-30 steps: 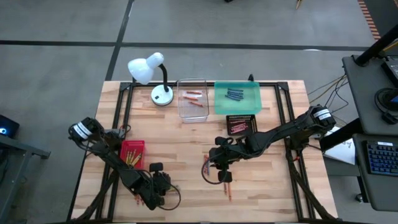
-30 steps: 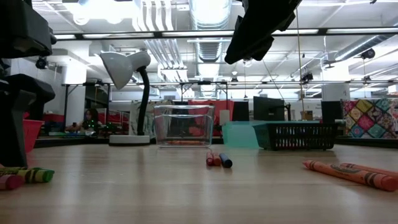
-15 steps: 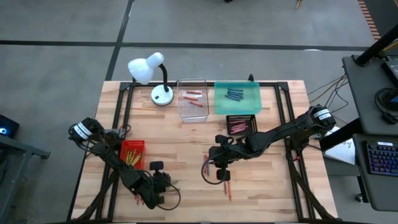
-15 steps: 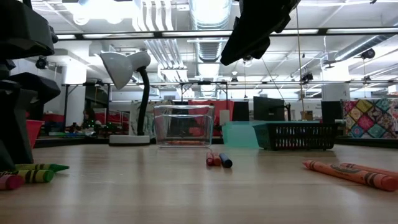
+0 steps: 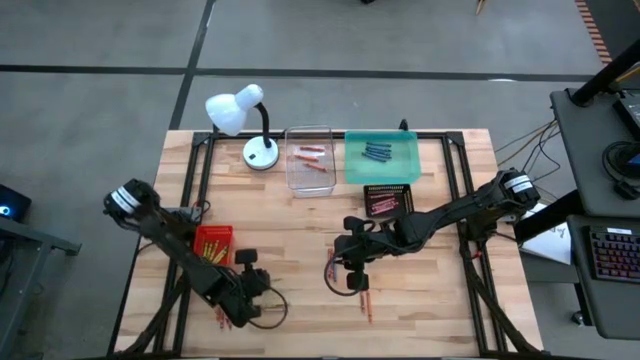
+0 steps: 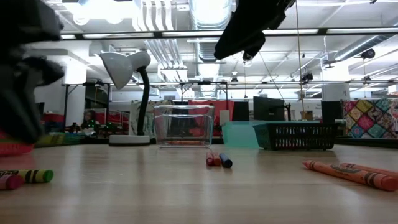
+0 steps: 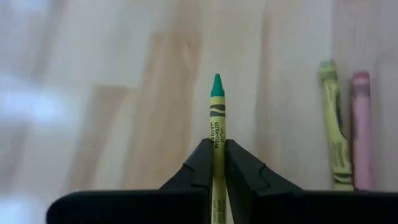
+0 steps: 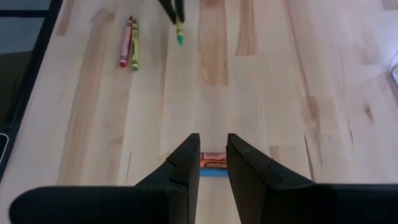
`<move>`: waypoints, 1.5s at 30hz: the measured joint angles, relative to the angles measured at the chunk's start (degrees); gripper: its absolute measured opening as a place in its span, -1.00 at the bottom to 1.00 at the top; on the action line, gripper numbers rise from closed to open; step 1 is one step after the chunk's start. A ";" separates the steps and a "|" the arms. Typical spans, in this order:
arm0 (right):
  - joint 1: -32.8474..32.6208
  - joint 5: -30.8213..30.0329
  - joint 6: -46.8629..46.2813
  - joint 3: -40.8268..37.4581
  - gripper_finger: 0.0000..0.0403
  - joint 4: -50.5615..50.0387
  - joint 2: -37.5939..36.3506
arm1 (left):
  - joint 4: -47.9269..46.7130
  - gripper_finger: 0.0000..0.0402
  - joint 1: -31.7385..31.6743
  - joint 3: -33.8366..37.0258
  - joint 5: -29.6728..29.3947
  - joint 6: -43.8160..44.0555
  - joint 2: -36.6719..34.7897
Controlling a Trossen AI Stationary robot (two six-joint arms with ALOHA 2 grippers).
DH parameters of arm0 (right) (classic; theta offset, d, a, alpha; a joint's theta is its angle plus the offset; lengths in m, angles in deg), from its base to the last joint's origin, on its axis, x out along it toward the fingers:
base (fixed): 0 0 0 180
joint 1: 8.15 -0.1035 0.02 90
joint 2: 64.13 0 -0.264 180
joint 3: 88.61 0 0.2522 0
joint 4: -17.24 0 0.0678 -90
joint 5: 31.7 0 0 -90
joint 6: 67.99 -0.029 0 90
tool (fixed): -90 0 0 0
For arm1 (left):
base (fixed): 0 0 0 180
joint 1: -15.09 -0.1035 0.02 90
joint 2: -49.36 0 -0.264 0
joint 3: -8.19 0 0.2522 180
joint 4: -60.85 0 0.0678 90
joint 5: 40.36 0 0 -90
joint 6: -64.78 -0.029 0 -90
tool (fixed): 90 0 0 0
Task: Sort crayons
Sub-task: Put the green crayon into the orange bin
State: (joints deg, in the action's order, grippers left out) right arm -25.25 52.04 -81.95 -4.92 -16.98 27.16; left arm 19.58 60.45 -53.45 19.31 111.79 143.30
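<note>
Left fingers [image 7: 216, 163] clamp a green crayon [image 7: 216, 118], tip protruding ahead, lifted for sorting; right fingers [image 8: 208, 158] stand apart above counter [image 8: 261, 81] crayons.

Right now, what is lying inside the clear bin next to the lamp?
The clear bin holds a few orange-red crayons on its floor. From the low view its front wall blurs them, so an exact count is not possible.

I work in a big open lab or workshop hall: bare silver ceiling ducts [image 6: 209, 12] and strip lights run overhead, dark computer monitors [image 6: 270, 109] stand beyond my pale wooden slat table [image 5: 300, 240], and grey concrete floor [image 5: 100, 100] surrounds that table.
</note>
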 joint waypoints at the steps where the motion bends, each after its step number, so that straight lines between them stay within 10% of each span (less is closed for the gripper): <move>1: 0.00 0.00 0.00 0.00 -0.66 0.04 0.00 | -0.59 -0.99 -0.25 0.00 -0.85 -0.50 -1.26; 8: 0.00 0.01 0.54 0.00 -0.66 0.67 0.00 | -4.75 -1.00 -2.24 -2.64 -7.88 -3.56 -13.81; 15: 0.00 0.02 0.68 0.00 -0.66 1.39 -0.02 | -26.32 -1.00 -2.88 -4.72 -10.48 23.60 -25.60; 26: 0.00 -0.20 1.15 0.00 -0.66 1.72 -0.02 | -51.98 -1.00 -2.81 -4.68 19.19 53.81 -26.36; 45: 0.00 -1.42 1.12 -0.70 -0.66 2.83 -0.02 | -55.51 -1.00 -4.07 -4.48 34.43 46.22 -15.31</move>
State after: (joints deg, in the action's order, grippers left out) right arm -25.25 50.61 -80.83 -5.62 -14.15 27.14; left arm -35.93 56.38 -57.93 53.74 158.01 127.99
